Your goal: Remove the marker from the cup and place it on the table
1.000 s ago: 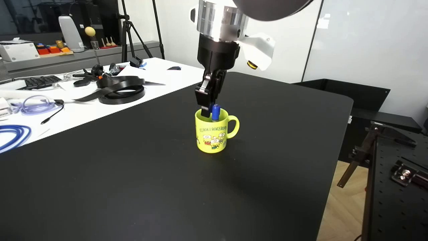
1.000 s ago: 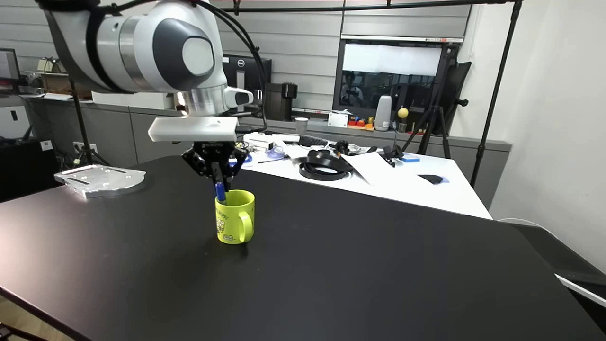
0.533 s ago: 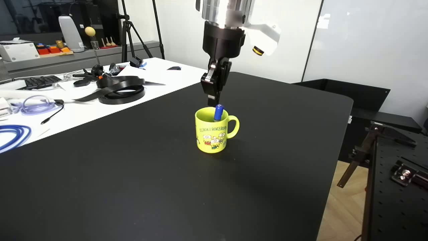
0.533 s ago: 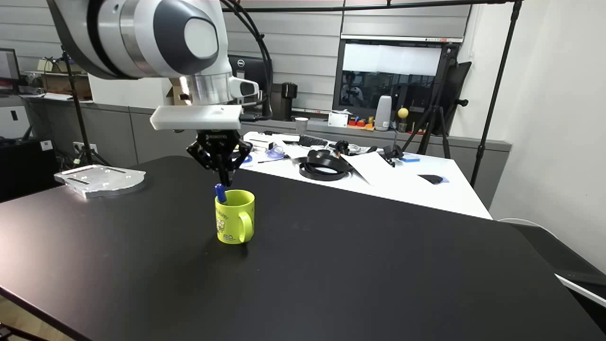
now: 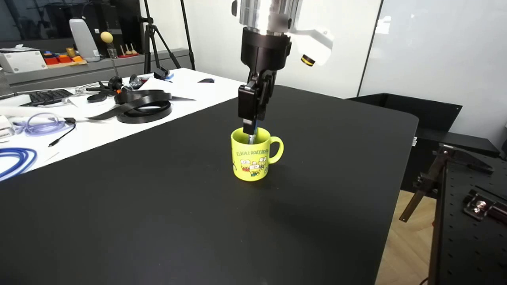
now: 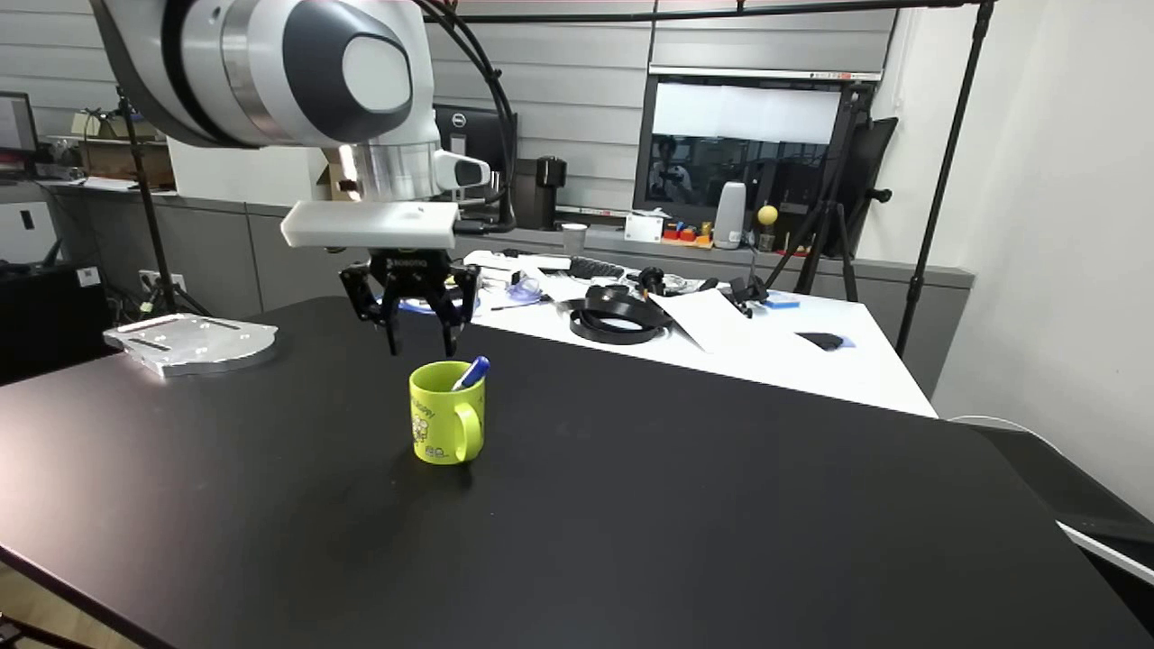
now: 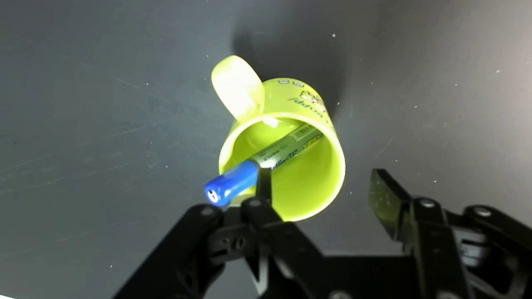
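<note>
Wrist view: the black, jointed two-fingered claw [image 7: 323, 185] stands with its fingers spread wide apart; in an exterior view small pale lettering on its palm looks like ROBOTIQ. One fingertip covers part of a slim, round marker pen [image 7: 274, 155] with a blue plastic cap; whether the two touch, I cannot tell. That cap is glossy, with a small dark-and-white mark on its end, and the barrel is pale and silvery, bearing a barcode, a little yellow box and dark print too small to read surely. The marker pen leans aslant inside a small, glossy, yellow-green mug [image 7: 307, 178], cap end jutting past the rim, lower end down by the opposite wall. In both exterior views the mug stands upright close below the claw, its looped handle out to one side. Dark capitals on its wall read roughly KEROKEROKERO in an exterior view, the end of the line hard to make out, above a cluster of cartoon figures. Under the mug spreads a broad, matte black tabletop [image 5: 178, 221]; alongside, a white table [image 5: 216, 89] carries a coil of flat black strap [image 5: 144, 118] and a dark keyboard [image 5: 47, 97]. Farther back, a black flat-screen monitor [image 6: 478, 131] shows a round DELL badge.
</note>
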